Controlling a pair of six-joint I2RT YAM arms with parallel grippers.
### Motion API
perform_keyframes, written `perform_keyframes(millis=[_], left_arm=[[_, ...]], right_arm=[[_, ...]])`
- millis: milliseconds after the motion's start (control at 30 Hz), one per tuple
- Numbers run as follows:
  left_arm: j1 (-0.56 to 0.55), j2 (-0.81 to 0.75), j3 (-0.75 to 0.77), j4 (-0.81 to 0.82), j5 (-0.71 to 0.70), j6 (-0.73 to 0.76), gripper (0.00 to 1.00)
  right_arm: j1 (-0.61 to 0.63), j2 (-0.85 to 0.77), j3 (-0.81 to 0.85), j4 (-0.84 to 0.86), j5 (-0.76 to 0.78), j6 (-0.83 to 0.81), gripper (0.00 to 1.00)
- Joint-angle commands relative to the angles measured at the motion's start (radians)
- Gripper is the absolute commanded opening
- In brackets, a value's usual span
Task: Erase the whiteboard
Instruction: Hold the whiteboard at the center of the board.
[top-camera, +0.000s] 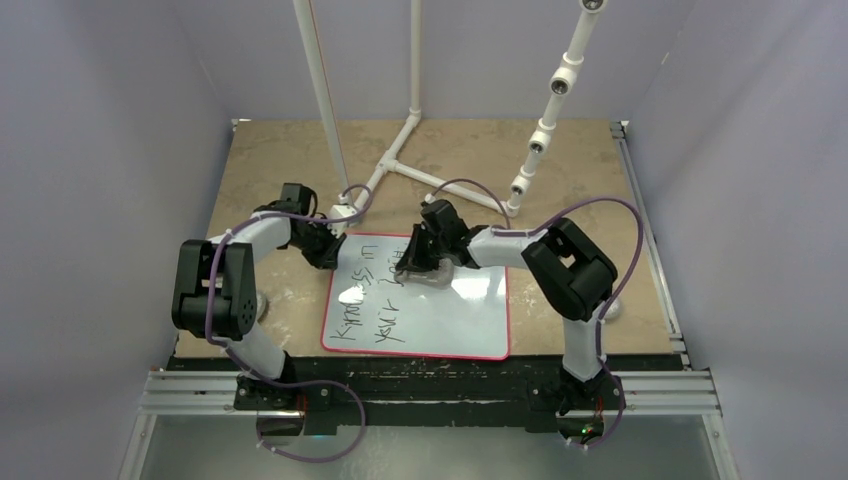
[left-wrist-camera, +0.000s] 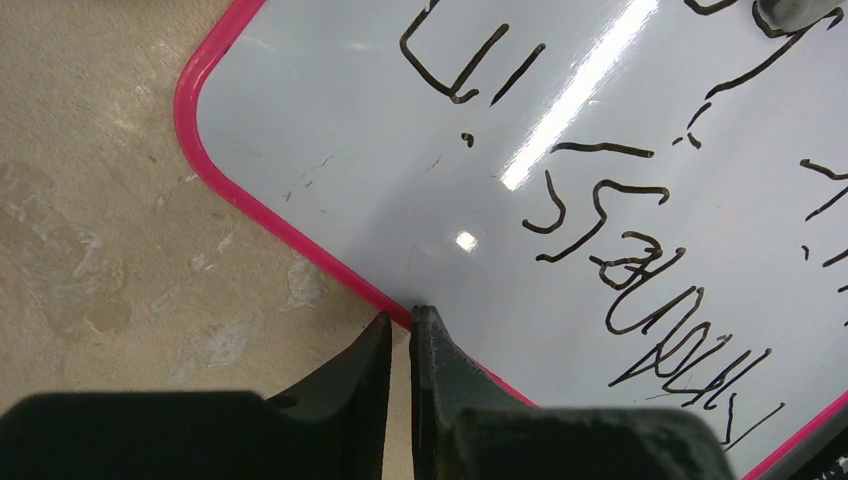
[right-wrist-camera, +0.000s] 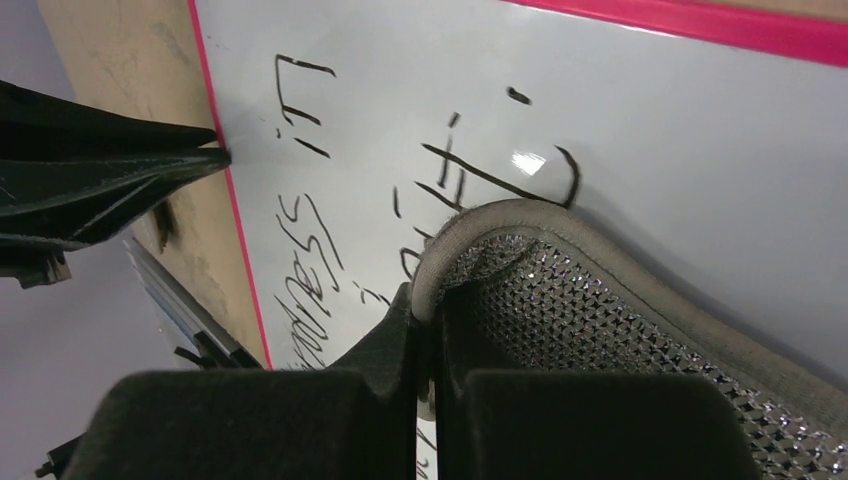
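1. The whiteboard (top-camera: 460, 320), red-bordered and bearing black handwriting, lies flat on the tan desk (top-camera: 580, 170) between the two arms.
2. A grey, silver-meshed pad (right-wrist-camera: 600, 310) rests on the board's far part, at the writing.
3. The right hand (right-wrist-camera: 420, 300) is clamped on the pad's edge.
4. The left hand (left-wrist-camera: 402, 318) pinches the board's left border near its far corner, fingers almost together.

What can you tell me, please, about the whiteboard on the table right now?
The whiteboard is a flat, glossy white rectangle with a thin pink-red border and rounded corners, lying on the tan table. Black handwriting covers much of it, and lamp glare shows on its surface. The left pincer closes on its far left border, seemingly pinching it. The right pincer holds a grey pad that rests on its far part.
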Motion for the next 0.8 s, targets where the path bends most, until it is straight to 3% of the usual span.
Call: perform_keyframes(millis=[0, 367, 467, 767], left_arm=[[-0.041, 0.098, -0.075, 0.041, -0.135, 0.051, 0.08], [-0.064, 0.115, -0.087, 0.067, -0.224, 0.052, 0.05], [-0.064, 0.109, -0.094, 0.062, -0.230, 0.065, 0.04], [-0.064, 0.093, -0.123, 0.082, -0.242, 0.077, 0.03]], right_arm=[[0.040, 0.112, 0.046, -0.030, 0.075, 0.033, 0.00], [0.130, 0.394, 0.376, -0.032, -0.010, 0.140, 0.00], [0.105, 0.371, 0.307, -0.007, -0.001, 0.160, 0.00], [-0.015, 0.165, -0.142, 0.170, 0.133, 0.093, 0.00]])
